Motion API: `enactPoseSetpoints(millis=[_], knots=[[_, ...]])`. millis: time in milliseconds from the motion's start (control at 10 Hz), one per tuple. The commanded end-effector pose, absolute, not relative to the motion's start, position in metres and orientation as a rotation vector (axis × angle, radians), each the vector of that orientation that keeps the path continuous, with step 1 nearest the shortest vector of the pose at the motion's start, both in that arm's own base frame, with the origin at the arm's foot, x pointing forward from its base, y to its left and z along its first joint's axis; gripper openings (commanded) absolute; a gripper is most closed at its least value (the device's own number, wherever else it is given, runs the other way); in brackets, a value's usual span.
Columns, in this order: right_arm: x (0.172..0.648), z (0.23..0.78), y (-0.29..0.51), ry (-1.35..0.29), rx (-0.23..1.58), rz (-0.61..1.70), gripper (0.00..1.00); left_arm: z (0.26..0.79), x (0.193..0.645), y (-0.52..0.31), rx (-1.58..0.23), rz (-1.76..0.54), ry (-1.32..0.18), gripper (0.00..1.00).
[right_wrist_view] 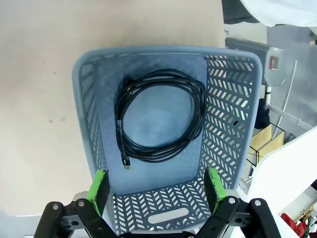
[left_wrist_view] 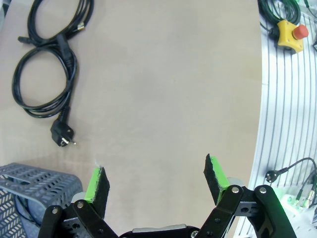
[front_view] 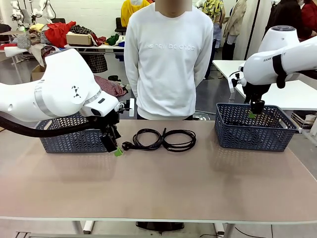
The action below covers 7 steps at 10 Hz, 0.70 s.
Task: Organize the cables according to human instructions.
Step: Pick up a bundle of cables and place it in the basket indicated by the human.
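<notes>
Two coiled cables [front_view: 164, 140] are laid side by side on the worktop [front_view: 158, 188], plug end [front_view: 127, 145] nearest the released left jaws; the right jaws are released too.

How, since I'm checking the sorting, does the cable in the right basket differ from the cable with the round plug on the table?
The basket cable lies inside the basket; the plug cable lies on the bare table. The basket cable ends in a slim connector; the plug cable ends in a chunky round plug. The basket cable lies alone; the plug cable touches a second coil. Both are thin black cords wound into round coils.
</notes>
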State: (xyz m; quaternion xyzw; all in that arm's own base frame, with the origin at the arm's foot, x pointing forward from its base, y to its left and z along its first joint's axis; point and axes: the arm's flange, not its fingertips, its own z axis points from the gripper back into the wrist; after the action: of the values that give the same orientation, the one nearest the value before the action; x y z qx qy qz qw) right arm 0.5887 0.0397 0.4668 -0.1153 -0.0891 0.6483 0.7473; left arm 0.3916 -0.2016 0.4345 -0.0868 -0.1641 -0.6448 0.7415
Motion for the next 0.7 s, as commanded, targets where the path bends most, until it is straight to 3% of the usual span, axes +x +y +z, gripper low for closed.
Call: enactPoseSetpoints(millis=[0,600], knots=[[0.566,0.477,0.051,-0.211,-0.189,1.314,1.00,0.436,0.391,-0.200,-0.195,-1.406,-0.355,1.00],[0.477,0.495,0.105,-0.301,0.039,1.155,1.00,0.436,0.391,-0.200,-0.195,-1.406,-0.355,1.00]])
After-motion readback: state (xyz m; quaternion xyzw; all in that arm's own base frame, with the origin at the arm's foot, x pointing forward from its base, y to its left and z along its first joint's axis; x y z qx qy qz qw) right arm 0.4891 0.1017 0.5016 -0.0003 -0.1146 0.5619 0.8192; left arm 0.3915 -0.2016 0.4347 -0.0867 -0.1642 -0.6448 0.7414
